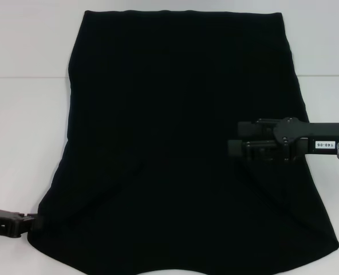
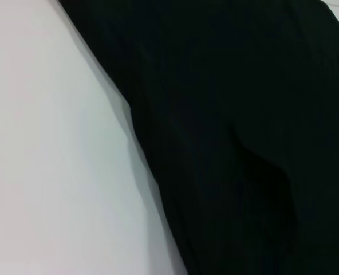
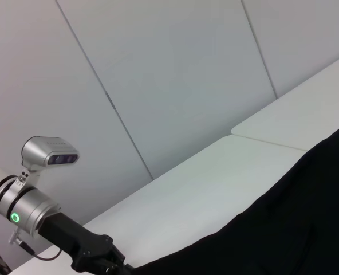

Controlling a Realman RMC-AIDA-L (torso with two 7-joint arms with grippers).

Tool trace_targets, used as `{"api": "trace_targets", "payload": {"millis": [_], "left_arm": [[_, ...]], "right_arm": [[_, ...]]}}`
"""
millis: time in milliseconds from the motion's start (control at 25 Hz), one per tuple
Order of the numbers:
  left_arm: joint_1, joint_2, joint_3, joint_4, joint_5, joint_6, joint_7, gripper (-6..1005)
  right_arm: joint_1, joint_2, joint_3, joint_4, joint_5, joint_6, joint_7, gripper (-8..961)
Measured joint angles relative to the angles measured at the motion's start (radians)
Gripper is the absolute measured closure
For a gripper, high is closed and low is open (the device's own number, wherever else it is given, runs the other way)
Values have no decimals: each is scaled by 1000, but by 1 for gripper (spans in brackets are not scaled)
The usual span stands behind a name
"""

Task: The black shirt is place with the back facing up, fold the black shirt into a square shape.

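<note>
- The black shirt (image 1: 181, 143) is spread flat over the white surface (image 1: 20, 149), plain side up, with both sleeves already folded inward over the body.
- No container is seen.
- The right pincer (image 1: 233, 139) is held over the shirt's right part, pointing toward the left; how far its fingers are apart cannot be told.
- The left pincer (image 1: 35, 220) is placed at the shirt's near left corner, against the fabric edge; its grip cannot be told.
- In the right wrist view, the left arm (image 3: 38, 212) is seen beside the shirt's edge.
</note>
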Motion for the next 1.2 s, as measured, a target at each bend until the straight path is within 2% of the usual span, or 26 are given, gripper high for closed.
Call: {"api": "trace_targets", "payload": {"millis": [200,240,360,680,840,960,1200], "left_arm": [[1,0,-6,14,-4,37,0,931],[1,0,-10,18,-6,53,0,938],[-1,2,-13,26,-6,84,1,958],[3,6,-15,35,-7,107,7,972],[3,5,-15,30,-7,97,9,973],[0,2,-14,28,-7,93,12,973],[-7,-2,-9,21,-9,92,12,973]], "right_arm": [[-4,-4,0,0,-1,1,17,87],[-7,-8,1,0,-4,4,33,87],[-13,-34,1,-3,-34,27,122,86],[-67,-122,2,-13,-170,58,407,86],[-110,-152,3,-13,-196,52,479,86],[-130,-159,3,-14,-227,34,509,86],[-149,-155,3,-7,-294,12,534,87]]}}
